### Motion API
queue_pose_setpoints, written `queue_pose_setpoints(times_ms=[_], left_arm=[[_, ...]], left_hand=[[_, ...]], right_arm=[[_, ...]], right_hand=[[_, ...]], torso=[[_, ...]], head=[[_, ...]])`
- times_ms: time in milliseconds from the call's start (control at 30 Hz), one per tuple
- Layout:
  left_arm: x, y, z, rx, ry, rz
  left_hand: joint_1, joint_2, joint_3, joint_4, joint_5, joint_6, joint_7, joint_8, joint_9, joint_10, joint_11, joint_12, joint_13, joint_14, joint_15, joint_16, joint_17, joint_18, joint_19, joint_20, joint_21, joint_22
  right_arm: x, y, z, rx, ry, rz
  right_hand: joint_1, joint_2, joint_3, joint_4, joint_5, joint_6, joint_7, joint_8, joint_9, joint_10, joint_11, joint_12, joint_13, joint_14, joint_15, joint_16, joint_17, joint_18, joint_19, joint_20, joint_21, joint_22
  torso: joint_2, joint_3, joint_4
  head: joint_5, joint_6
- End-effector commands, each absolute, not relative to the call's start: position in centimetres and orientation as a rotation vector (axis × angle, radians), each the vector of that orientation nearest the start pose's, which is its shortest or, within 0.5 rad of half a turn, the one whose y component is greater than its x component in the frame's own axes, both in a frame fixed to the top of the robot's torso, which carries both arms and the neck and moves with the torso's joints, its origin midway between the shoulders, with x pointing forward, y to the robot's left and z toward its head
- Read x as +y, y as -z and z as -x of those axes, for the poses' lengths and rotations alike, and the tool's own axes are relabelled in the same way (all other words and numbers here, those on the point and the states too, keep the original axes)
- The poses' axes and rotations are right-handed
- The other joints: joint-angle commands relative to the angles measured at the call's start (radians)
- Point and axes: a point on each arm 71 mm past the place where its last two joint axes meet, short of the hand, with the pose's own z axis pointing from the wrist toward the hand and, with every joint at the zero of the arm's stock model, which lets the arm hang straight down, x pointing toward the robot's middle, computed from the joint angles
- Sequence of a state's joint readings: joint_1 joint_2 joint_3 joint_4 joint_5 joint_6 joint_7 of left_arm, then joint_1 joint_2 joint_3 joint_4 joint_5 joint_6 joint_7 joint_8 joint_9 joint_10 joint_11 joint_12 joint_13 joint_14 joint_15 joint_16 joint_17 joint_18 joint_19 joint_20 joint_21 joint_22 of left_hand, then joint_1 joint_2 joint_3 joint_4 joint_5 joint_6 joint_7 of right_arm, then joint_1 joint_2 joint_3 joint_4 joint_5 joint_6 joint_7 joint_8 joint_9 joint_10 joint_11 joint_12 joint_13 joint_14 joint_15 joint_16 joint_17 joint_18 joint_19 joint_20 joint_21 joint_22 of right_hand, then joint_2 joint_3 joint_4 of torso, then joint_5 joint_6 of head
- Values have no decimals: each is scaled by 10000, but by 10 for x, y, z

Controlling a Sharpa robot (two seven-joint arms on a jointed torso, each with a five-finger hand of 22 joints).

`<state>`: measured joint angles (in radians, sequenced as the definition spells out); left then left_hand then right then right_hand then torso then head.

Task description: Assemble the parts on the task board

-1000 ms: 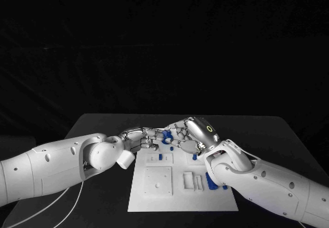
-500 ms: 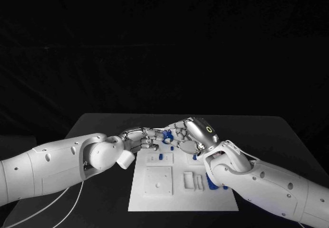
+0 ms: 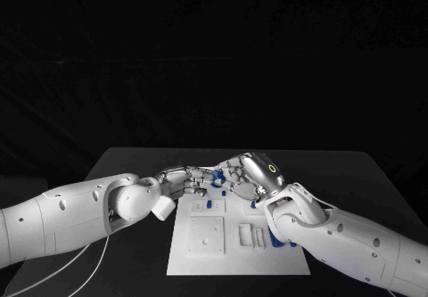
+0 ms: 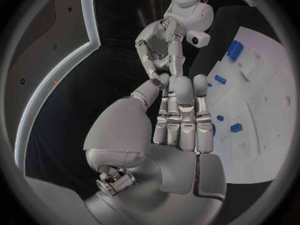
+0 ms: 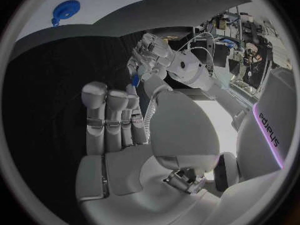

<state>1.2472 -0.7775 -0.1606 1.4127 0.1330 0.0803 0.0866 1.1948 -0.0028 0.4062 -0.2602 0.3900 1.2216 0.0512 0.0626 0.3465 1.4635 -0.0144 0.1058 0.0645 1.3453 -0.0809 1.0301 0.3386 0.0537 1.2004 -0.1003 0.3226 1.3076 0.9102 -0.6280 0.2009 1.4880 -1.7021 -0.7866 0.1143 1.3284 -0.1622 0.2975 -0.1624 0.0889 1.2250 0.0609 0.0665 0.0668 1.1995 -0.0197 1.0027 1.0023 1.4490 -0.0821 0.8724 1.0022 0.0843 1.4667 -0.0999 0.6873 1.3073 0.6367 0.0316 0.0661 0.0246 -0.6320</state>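
Observation:
The white task board (image 3: 234,247) lies in the middle of the black table. Above its far edge my two hands meet fingertip to fingertip. My left hand (image 3: 185,177) reaches in from the left, my right hand (image 3: 246,176) from the right. A small blue part (image 3: 217,177) sits between their fingertips, and both hands pinch it. In the right wrist view the blue part (image 5: 135,80) shows between my right hand's fingertips (image 5: 129,91) and my left hand (image 5: 152,55). In the left wrist view my right hand (image 4: 164,47) touches my left hand's fingertips (image 4: 167,80), which hide the part.
Small blue pegs (image 3: 208,203) (image 3: 252,202) stand on the board's far half. More blue pieces (image 3: 276,238) lie at its right edge beside my right forearm. A white raised block (image 3: 206,234) and white slotted pieces (image 3: 250,236) sit nearer me. A blue gear (image 5: 65,8) rests on the board.
The blue part and the fingertips around it have hardly moved. Both arms stay where they were.

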Motion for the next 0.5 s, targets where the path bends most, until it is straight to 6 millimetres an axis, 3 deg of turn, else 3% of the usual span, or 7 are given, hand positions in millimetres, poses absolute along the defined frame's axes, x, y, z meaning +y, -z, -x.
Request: queue_pose_setpoints(times_ms=[33, 400, 500], left_arm=[[185, 220, -485, 19545, 16938, 12552], [183, 220, -484, 19683, 17039, 12493], [183, 220, -484, 19714, 17042, 12488]], left_hand=[[74, 140, -86, -24, 52, 86, -21, 21, 1270, 469, -125, 311, 65, -8, -106, 77, 20, -71, 0, -103, 58, 183], [87, 171, -151, -68, 68, 116, -36, 22, 1127, 476, -167, 622, 74, -3, -134, 121, 40, -96, 11, -133, 70, 186], [86, 167, -155, -70, 69, 113, -33, 20, 1122, 481, -168, 631, 75, -3, -134, 124, 42, -97, 12, -134, 71, 187]], right_arm=[[-108, 195, -448, 10743, -9453, 1939], [-106, 196, -448, 10808, -9486, 2036], [-105, 196, -448, 10793, -9509, 2048]], right_hand=[[135, -6, 97, -33, -45, 71, 19, -41, -1, 0, -58, 5, 6, -16, -71, -15, 15, -43, 541, -93, 48, 741], [133, -36, 154, -125, -46, -148, 83, -45, -11, -58, -17, -67, -28, -32, -51, -74, -7, -31, 527, -85, -48, 724], [120, -17, 229, -167, 155, -167, 91, -42, -7, -66, -15, -65, -14, -29, -47, -68, 10, -14, 530, -75, -51, 729]], torso=[[3, 1, 2], [1, 1, 2], [0, 1, 6]], head=[[-7, 3], [-9, 1], [-14, 1]])
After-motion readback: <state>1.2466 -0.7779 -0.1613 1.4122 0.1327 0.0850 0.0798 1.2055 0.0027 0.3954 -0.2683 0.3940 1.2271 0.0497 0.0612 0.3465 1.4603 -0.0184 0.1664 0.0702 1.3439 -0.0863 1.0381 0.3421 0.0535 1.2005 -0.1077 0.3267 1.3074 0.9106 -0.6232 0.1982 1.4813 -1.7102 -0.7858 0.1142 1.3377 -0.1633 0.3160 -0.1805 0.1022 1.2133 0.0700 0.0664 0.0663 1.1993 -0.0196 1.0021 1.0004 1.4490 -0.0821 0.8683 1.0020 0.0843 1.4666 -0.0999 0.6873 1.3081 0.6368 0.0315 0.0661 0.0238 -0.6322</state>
